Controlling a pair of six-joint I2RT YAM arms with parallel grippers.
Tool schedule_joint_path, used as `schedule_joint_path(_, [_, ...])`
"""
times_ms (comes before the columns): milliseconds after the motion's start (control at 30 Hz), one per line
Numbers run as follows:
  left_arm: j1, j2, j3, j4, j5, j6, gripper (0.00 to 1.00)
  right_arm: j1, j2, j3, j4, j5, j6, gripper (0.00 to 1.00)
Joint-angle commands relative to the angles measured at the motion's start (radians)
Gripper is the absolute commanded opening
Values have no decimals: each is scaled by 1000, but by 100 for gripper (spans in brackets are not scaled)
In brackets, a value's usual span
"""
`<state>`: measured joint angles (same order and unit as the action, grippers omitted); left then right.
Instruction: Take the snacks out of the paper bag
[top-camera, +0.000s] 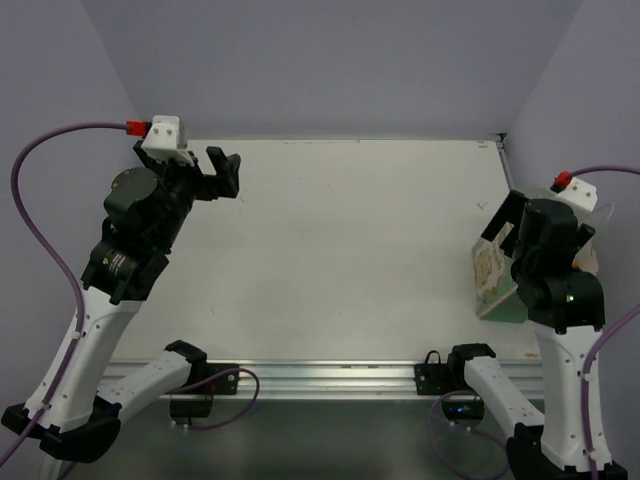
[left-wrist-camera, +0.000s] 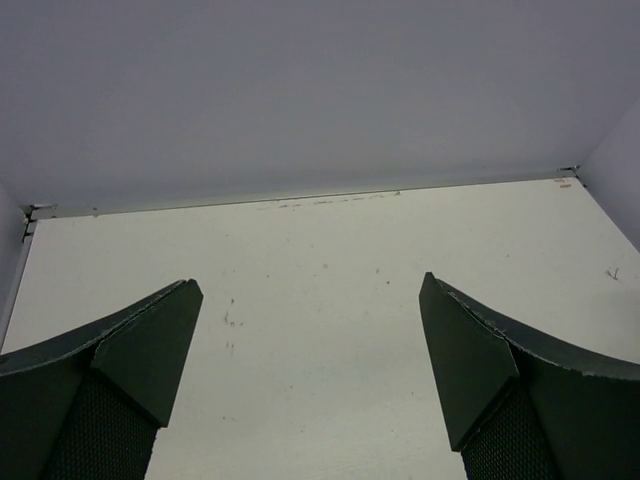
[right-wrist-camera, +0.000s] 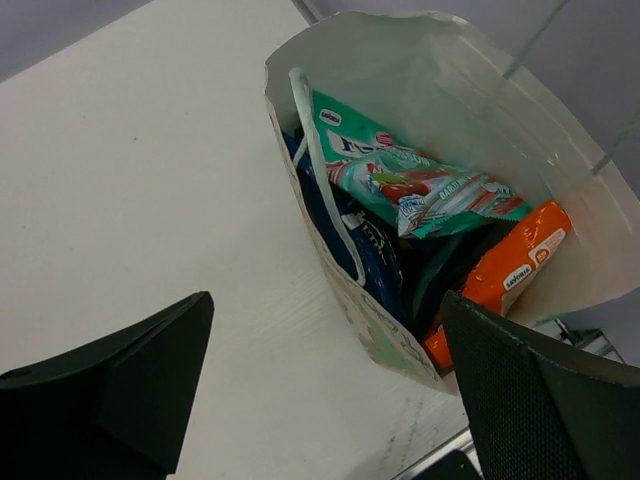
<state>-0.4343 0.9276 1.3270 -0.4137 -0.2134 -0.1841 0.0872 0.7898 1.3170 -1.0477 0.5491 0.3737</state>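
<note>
White table (top-camera: 330, 250), paper bag (right-wrist-camera: 440, 70) of snacks (right-wrist-camera: 420, 185)

The paper bag (right-wrist-camera: 440, 70) stands with its mouth wide, leaving room to reach in (a pale handle strip (right-wrist-camera: 320, 165) crosses the near side). The teal-green packet (right-wrist-camera: 420, 180) lies topmost over the blue packets (right-wrist-camera: 378, 255), with the orange packet (right-wrist-camera: 510, 265) wedged alongside.

— Condition of the paper bag (right-wrist-camera: 430, 70)?
— Mouth open, white inside, resting on the white table (right-wrist-camera: 150, 180).
— Contents?
— One teal-green packet (right-wrist-camera: 420, 185) lies uppermost. One orange packet (right-wrist-camera: 510, 265) sits lower, at the bag's right side. Along the left wall are dark blue packets (right-wrist-camera: 350, 235); their number cannot be told.
— The right gripper (right-wrist-camera: 327, 310)?
— Jaws spread wide, holding nothing. The bag shows between the two dark fingers (right-wrist-camera: 130, 390).
</note>
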Motion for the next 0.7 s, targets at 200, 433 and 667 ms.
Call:
schedule_joint_path(200, [-6,-27,-31,19,31,-6,100,-151,152,-84,129,-207,1,86])
schedule_joint_path(433, [-6,-46,-40,23,23,5,100,-150,178,-128,204,-297,-76,22])
schedule_joint_path(667, [-6,-47,-48,24,11,12,100,-38,187,-98,245,-483,-117,0])
